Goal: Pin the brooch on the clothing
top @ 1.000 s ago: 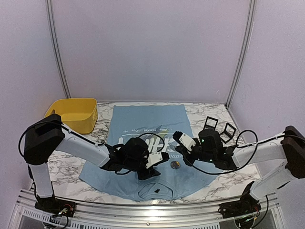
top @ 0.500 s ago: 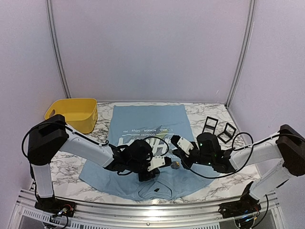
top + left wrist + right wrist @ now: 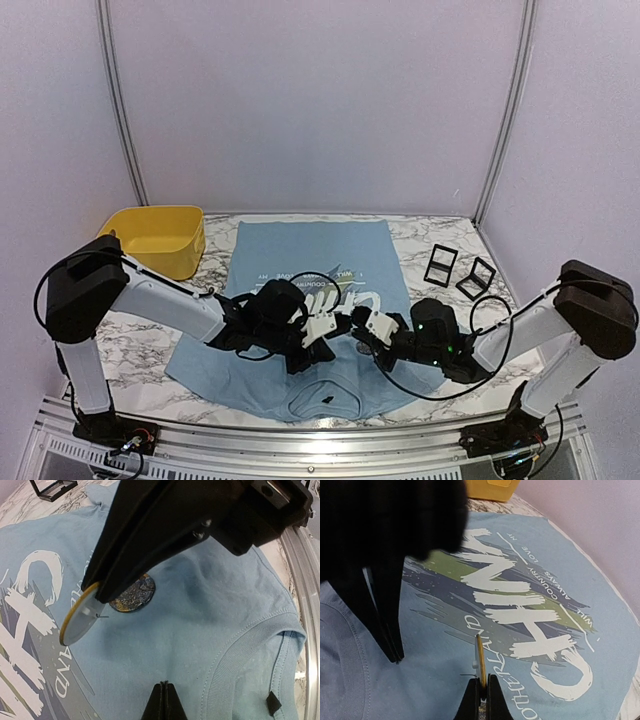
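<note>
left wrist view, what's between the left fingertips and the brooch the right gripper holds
Only bare T-shirt fabric separates the left gripper from the brooch, per the left wrist view.

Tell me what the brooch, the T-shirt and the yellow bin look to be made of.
The brooch: probably metal, a smooth silvery face with a gold rim and a thin wire pin. The T-shirt: soft knit cotton-like fabric, matte, creased, with a ribbed collar. The yellow bin: likely moulded plastic, uniform colour, rounded corners.
</note>
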Action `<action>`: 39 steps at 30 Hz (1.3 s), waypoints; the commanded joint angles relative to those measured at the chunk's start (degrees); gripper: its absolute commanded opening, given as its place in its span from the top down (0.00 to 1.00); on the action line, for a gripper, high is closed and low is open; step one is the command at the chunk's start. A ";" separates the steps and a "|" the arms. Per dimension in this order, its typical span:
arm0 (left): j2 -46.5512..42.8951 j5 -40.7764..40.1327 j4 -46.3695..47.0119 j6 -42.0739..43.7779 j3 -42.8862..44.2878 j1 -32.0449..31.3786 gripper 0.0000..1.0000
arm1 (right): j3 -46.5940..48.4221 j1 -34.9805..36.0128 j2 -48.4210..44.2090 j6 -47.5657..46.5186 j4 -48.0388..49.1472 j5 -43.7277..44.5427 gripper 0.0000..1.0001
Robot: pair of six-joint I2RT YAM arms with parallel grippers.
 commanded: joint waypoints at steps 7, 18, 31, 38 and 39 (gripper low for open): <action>-3.32 4.89 3.36 -2.76 -1.14 1.07 1.00 | -0.09 4.68 6.23 -7.33 10.92 8.36 1.00; -4.29 5.28 4.66 -3.83 -1.47 2.35 1.00 | -0.66 8.38 9.06 -10.31 11.37 11.50 1.00; -4.25 4.55 5.30 -4.57 -2.52 3.13 1.00 | -1.86 9.00 4.92 -7.47 9.82 4.42 1.00; -4.46 4.30 5.54 -4.56 -2.81 3.32 1.00 | -1.52 9.01 2.53 -5.61 6.41 -1.51 1.00; -4.47 4.28 5.56 -4.48 -2.81 3.32 1.00 | -1.65 9.01 2.38 -5.47 6.58 -1.52 1.00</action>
